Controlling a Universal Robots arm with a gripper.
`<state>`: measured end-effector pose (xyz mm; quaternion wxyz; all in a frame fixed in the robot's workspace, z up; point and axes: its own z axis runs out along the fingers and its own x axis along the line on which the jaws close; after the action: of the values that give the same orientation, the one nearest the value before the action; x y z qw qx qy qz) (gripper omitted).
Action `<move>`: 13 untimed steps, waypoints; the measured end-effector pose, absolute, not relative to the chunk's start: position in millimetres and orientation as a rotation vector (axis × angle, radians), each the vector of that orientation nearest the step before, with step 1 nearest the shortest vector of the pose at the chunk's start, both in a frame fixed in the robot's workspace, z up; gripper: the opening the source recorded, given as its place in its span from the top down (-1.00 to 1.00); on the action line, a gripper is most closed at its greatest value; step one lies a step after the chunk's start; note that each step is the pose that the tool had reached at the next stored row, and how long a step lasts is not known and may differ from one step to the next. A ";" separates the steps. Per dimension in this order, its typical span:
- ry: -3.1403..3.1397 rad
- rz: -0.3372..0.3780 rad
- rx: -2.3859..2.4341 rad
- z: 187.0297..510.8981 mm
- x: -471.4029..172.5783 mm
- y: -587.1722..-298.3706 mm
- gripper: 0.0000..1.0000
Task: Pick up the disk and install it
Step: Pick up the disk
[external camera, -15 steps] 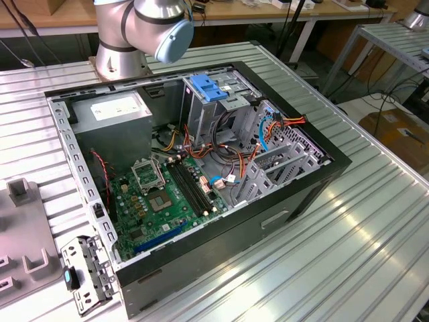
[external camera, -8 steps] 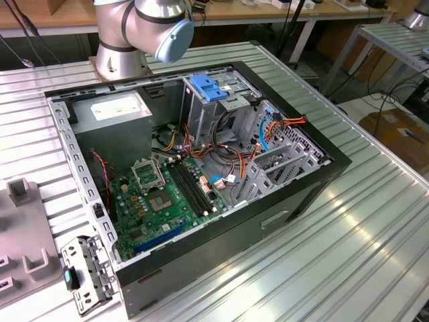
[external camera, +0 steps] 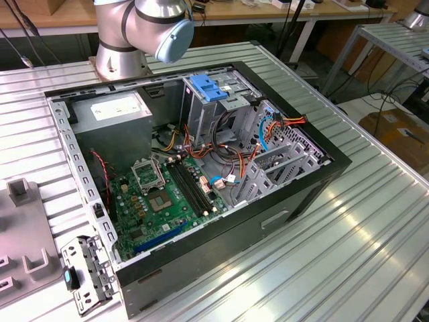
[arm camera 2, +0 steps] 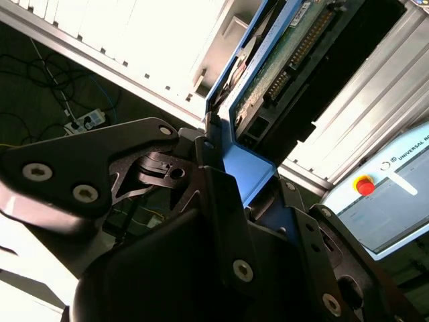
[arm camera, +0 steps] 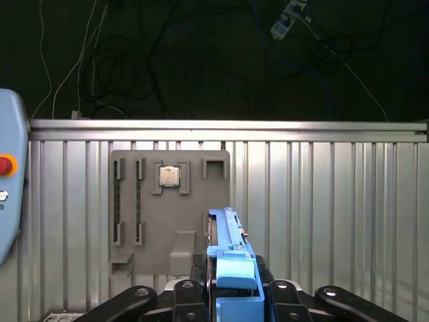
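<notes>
claw state: the gripper (arm camera: 231, 295) is narrow, its black fingers (arm camera: 201, 285) closed on the disk (arm camera: 228, 235). in the first wrist view the disk is seen edge-on, with the blue side rail uppermost and sitting between the fingers.

in the second wrist view the gripper (arm camera 2: 231, 181) clamps the blue end of the disk (arm camera 2: 288, 60). the green circuit-board underside and a row of connector pins show, and the body sticks out away from the claw.

where the disk is: in the claw, over the ribbed metal table (arm camera: 335, 215), just beside one side of a grey fixture plate (arm camera: 147, 221). the disk is held well above the plate and does not touch it.

the plate lies flat near the table edge that borders dark floor with loose cables. a square processor chip (arm camera: 169, 176) sits in one of its pockets. a pale blue pendant (arm camera: 10, 181) with a red button (arm camera: 5, 164) lies at the neighbouring table edge.

exterior view:
- an open computer case (external camera: 268, 215) lies on its side in the middle of the table.
- the green motherboard (external camera: 167, 201) faces up.
- a grey power-supply box (external camera: 110, 111) is in the case corner nearest the arm base (external camera: 134, 33).
- a metal drive cage (external camera: 201, 111) with a blue latch (external camera: 209, 88) on top stands along the same case wall.
- a small metal bracket (external camera: 87, 272) lies on the table by the case corner at the exterior view's left.
</notes>
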<state>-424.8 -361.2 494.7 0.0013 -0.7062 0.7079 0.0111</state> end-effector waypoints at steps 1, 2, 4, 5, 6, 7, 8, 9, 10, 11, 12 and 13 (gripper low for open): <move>2.222 0.035 -2.217 494.7 -424.8 -361.2 0.25; 2.222 0.035 -2.217 494.7 -424.8 -361.2 0.25; 2.222 0.035 -2.217 494.8 -424.0 -361.2 0.25; 2.222 0.035 -2.217 494.8 -423.5 -361.2 0.25; 2.222 0.035 -2.217 494.7 -422.1 -361.2 0.25; 2.222 0.035 -2.217 494.7 -421.0 -361.2 0.25; 2.222 0.035 -2.217 494.7 -419.1 -361.2 0.25; 2.222 0.035 -2.217 494.7 -417.7 -361.2 0.25; 2.222 0.035 -2.217 494.7 -416.2 -361.2 0.25; 2.222 0.035 -2.217 494.7 -414.9 -361.2 0.25; 2.222 0.035 -2.217 494.7 -413.8 -361.7 0.25; 2.222 0.035 -2.217 494.7 -413.7 -362.6 0.25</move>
<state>-413.7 -362.6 494.7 0.0012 -0.7062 0.7079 0.0111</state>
